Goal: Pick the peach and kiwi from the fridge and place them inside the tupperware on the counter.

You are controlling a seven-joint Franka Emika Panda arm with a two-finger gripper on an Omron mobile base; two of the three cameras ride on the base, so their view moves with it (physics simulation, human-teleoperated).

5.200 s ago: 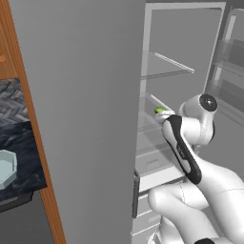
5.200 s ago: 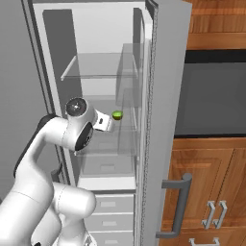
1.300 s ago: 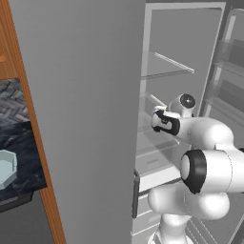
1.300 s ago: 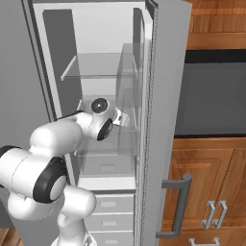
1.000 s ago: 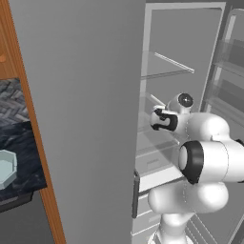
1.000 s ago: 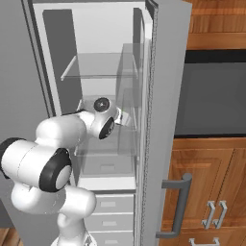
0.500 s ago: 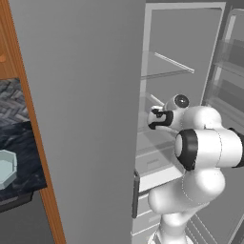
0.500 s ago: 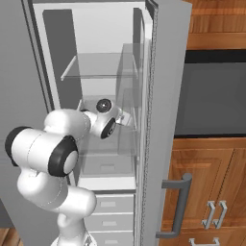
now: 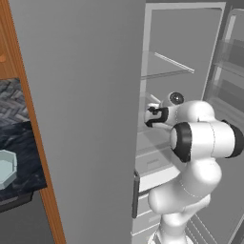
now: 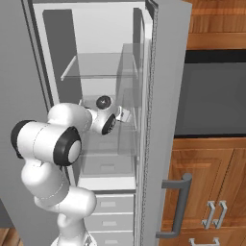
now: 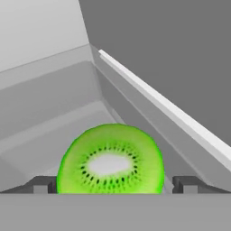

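The kiwi [image 11: 111, 158], a bright green cut face with a pale core, lies close in front of the hand on a glass shelf of the fridge [image 10: 103, 67]. My gripper [image 11: 115, 185] is open, and its two dark fingertips [image 11: 43, 184] stand on either side of the fruit without pressing it. From the base, the gripper [image 9: 148, 116] reaches deep onto the middle shelf, and the hand [image 10: 126, 115] hides the kiwi. The pale blue-grey tupperware [image 9: 5, 167] sits on the black counter [image 9: 26, 143] at far left. The peach is out of view.
The fridge's closed grey door stands between the shelves and the counter. Its open door [image 10: 166, 120] with a dark handle [image 10: 178, 206] is to the right of the arm. White drawers [image 10: 108, 211] lie below the shelf, and wooden cabinets [image 10: 216, 182] are at right.
The hand has pushed further into the fridge along the middle shelf, and the elbow has swung up and in. The jaws have stayed wide.
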